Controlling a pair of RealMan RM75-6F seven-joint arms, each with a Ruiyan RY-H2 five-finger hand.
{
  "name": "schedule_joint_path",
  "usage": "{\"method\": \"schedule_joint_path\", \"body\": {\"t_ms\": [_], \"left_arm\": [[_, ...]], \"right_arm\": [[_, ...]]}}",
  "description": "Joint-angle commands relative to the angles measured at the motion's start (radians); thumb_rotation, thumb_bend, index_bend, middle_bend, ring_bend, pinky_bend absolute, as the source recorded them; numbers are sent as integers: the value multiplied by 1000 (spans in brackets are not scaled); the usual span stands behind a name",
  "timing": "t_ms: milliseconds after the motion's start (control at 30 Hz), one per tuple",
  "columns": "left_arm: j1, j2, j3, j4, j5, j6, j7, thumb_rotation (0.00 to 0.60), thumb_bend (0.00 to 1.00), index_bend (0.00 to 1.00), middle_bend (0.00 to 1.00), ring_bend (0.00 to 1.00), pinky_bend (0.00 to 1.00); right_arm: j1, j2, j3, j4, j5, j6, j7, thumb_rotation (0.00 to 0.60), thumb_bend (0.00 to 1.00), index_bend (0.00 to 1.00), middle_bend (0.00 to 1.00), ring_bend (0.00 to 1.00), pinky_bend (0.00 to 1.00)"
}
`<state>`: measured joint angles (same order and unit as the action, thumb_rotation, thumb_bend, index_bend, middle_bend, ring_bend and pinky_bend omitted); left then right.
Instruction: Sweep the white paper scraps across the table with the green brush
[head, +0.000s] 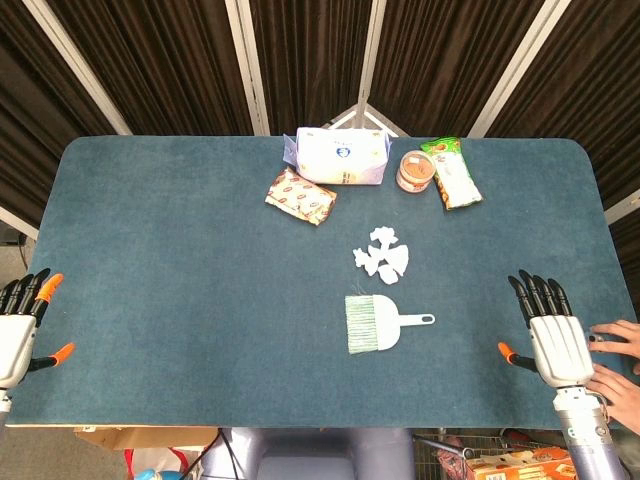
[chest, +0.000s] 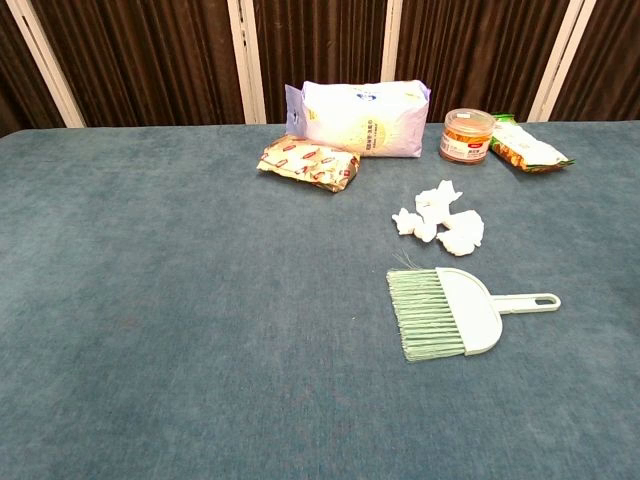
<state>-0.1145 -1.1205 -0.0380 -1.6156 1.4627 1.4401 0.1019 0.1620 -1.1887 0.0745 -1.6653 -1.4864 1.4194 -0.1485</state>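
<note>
Nothing looks started: the green brush (head: 378, 323) lies untouched at table centre, white paper scraps (head: 383, 254) bunched just at its twelve o'clock, while left hand (head: 18, 325) and right hand (head: 552, 335) rest empty, fingers apart.

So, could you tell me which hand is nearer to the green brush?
The right hand: it rests open beyond the green brush on its handle side. The left hand sits at the table's far left edge.
</note>
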Motion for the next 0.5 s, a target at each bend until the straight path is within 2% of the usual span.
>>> {"method": "schedule_joint_path", "body": {"t_ms": [33, 500], "left_arm": [[0, 0, 0, 0, 0, 0, 0, 600, 0, 0, 0, 0, 0], [0, 0, 0, 1, 1, 1, -2, 600, 0, 0, 0, 0, 0]], "right_arm": [[-1, 2, 0, -2, -1, 2, 1, 600, 198, 0, 0, 0, 0], [-1, 2, -1, -4, -2, -1, 8, 600, 198, 0, 0, 0, 0]]}}
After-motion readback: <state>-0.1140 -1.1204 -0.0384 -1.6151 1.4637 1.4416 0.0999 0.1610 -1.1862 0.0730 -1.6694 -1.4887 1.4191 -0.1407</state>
